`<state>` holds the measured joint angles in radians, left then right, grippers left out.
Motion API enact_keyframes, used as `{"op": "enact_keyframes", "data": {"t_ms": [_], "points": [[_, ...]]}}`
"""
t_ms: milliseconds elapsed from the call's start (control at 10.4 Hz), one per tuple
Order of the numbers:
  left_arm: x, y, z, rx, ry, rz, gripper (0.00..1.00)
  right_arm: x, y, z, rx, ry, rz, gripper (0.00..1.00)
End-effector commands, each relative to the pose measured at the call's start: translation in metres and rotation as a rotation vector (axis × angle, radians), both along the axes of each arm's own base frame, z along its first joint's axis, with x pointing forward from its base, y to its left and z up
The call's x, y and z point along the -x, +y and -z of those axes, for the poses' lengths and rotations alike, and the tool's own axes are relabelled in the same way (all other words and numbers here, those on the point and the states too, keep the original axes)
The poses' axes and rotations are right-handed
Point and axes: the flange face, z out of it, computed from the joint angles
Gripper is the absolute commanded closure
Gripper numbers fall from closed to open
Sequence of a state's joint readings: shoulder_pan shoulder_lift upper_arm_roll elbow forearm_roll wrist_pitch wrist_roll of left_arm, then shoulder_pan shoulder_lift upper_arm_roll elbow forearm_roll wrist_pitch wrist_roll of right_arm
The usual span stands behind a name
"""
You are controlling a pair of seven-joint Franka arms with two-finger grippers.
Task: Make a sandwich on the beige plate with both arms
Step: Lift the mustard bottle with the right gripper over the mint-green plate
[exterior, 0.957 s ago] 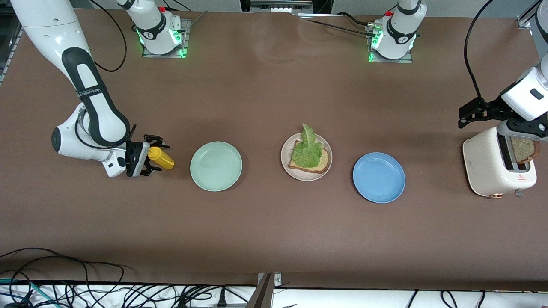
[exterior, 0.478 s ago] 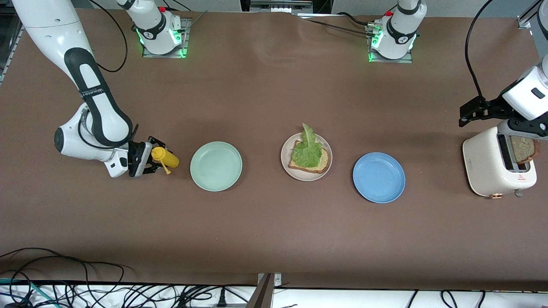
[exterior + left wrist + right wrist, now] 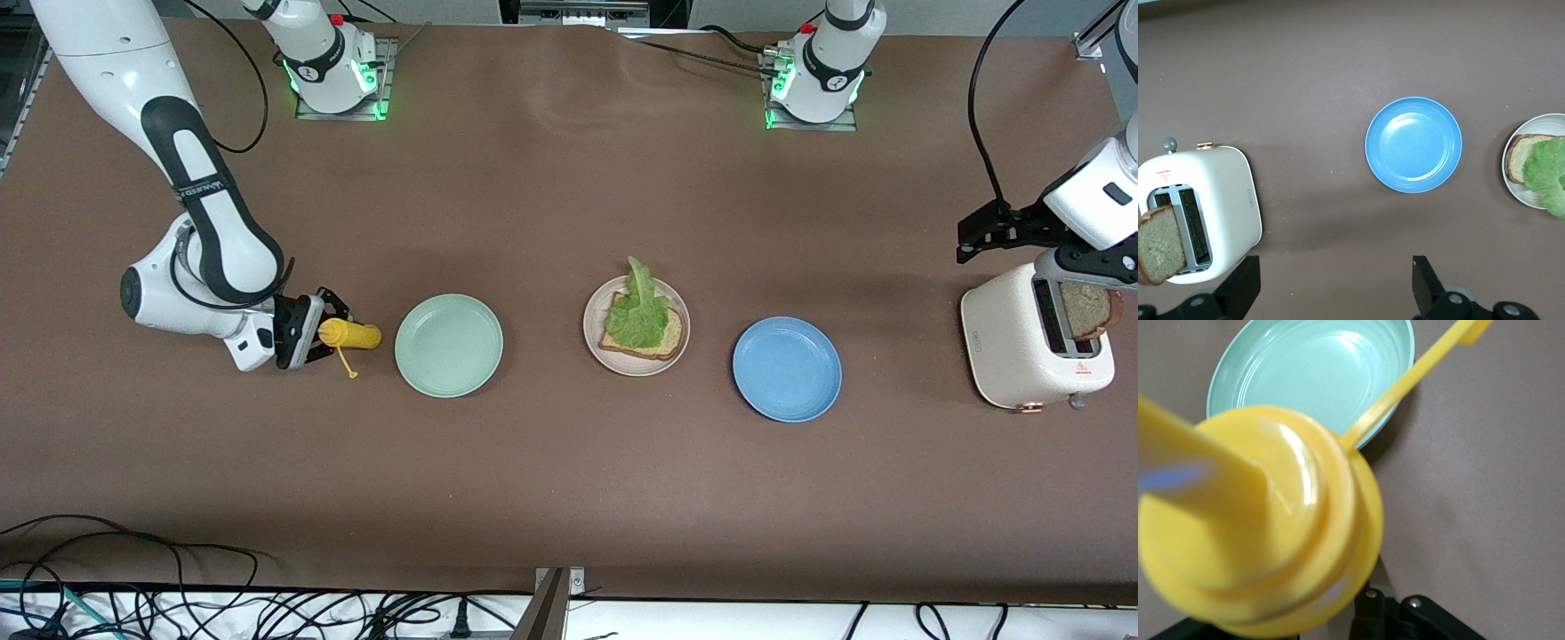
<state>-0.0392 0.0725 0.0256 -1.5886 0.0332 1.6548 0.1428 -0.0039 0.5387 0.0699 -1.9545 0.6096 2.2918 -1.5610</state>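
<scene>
The whole table is seen from a high front camera facing the bases at twelve o'clock. From the left wrist, the toaster and blue plate are viewed from above, both shared with the front view. The right wrist camera is pressed close to a yellow bottle, with the green plate past it.

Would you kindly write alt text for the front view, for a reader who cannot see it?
The right gripper grips a yellow squeeze bottle beside a mint plate. Mid-table, a beige plate holds bread topped with lettuce, next to a blue plate. The left gripper hangs open over a toaster holding toast.
</scene>
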Motion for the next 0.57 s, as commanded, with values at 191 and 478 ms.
{"op": "enact_keyframes", "data": {"t_ms": [191, 478], "points": [[0.001, 0.003, -0.018, -0.036, -0.013, -0.005, 0.00, -0.016, 0.049, -0.063, 0.193, -0.010, 0.019, 1.00], [0.004, 0.001, -0.015, -0.036, 0.025, -0.003, 0.00, -0.022, 0.086, -0.090, 0.230, 0.028, 0.060, 1.00]]}}
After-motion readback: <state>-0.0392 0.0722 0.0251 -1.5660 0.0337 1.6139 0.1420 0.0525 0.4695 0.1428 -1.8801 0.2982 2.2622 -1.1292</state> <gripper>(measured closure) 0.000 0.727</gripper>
